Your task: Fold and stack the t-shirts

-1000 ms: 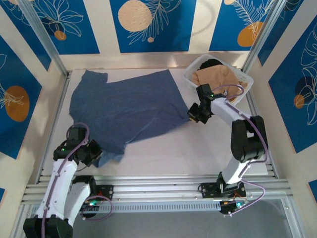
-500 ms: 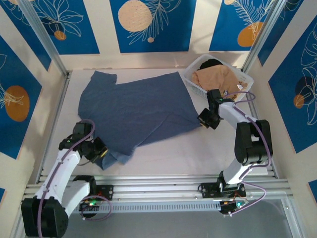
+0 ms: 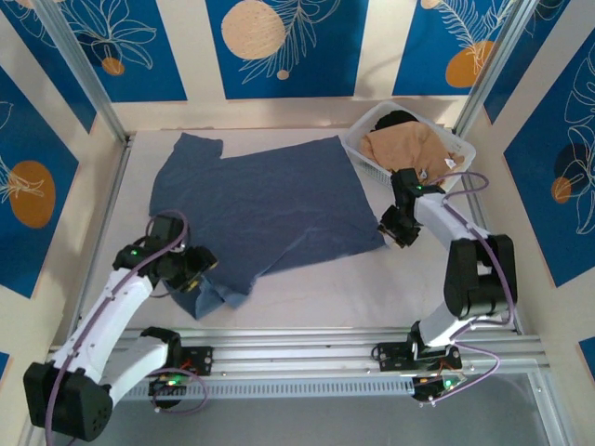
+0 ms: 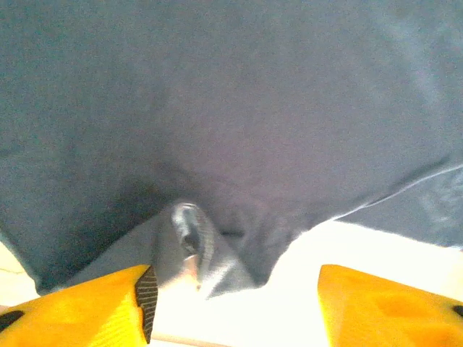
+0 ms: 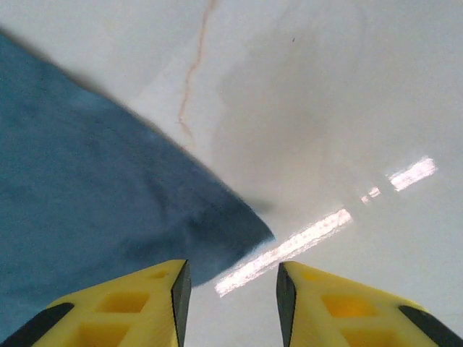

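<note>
My left gripper (image 3: pixel 191 267) gapes wide, right gripper (image 3: pixel 391 229) narrowly apart, both empty, blue shirt (image 3: pixel 270 200) spread between them, its corner just ahead of right.

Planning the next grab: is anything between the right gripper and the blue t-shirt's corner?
Nothing visible. The blue t-shirt lies on the table, its corner just ahead of the right gripper, whose jaws stand open.

**Right gripper (image 5: pixel 231 273) at the corner of a dusty slate-blue cloth t-shirt (image 5: pixel 87 188)**

The gripper's two yellow plastic fingers (image 5: pixel 134 303) stand apart, with nothing clamped between them. The t-shirt's pointed corner lies flat on the glossy white table (image 5: pixel 347 108), its tip just beyond the gap. A thin brownish line (image 5: pixel 192 94) runs across the table beyond the corner.
</note>
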Tool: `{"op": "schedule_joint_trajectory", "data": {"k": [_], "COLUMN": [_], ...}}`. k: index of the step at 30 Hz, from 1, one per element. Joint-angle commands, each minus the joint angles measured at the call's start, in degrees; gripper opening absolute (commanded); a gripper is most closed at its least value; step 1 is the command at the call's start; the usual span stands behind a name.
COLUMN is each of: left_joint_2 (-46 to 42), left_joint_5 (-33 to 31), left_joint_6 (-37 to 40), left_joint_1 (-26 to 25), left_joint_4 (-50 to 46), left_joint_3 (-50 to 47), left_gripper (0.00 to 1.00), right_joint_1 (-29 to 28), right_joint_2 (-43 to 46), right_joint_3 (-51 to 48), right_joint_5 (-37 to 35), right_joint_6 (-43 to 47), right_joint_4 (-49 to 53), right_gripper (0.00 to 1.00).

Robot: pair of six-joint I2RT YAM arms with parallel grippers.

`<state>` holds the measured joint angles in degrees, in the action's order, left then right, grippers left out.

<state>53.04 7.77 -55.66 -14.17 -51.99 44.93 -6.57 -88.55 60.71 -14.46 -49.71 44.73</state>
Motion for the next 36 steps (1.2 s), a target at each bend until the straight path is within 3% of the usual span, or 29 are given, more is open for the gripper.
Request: {"op": "schedule_joint_trajectory", "data": {"k": [1, 7, 14, 22, 29, 33, 36], "left_joint_2": [2.14, 24.75, 41.20, 55.76, 70.00, 73.90, 71.24], "left_joint_5": [-5.11, -2.21, -4.40, -4.08, -1.83, -0.02, -1.78], "left_joint_6": [-0.13, 2.31, 5.53, 8.98, 15.17, 18.01, 17.98], "left_joint_1": [0.04, 5.67, 12.39, 16.55, 19.64, 20.79, 20.69], "left_joint_4": [-3.22, 2.51, 6.33, 7.41, 4.45, 2.28, -0.97], "left_joint_3": [7.27, 13.86, 18.43, 25.57, 42.17, 53.17, 56.65], "left_gripper": [0.63, 0.50, 0.39, 0.38, 0.38, 0.40, 0.45], "right_joint_1": [-2.22, -7.10, -10.44, -11.81, -11.89, -11.82, -11.56], "right_joint_2": [5.04, -1.24, -14.44, -25.62, -34.62, -38.95, -39.41], "right_joint_3": [1.73, 2.70, 11.70, 19.54, 29.31, 35.73, 38.93], "right_joint_5": [-0.64, 12.82, 12.87, 11.69, 13.07, 13.16, 13.63], "right_joint_6": [0.44, 5.90, 8.28, 5.16, 2.63, 2.92, 4.44], "right_joint_4": [-0.49, -13.08, -12.43, -5.75, 0.91, 2.78, 2.85], "right_gripper": [0.40, 0.35, 0.32, 0.30, 0.31, 0.30, 0.31]}}
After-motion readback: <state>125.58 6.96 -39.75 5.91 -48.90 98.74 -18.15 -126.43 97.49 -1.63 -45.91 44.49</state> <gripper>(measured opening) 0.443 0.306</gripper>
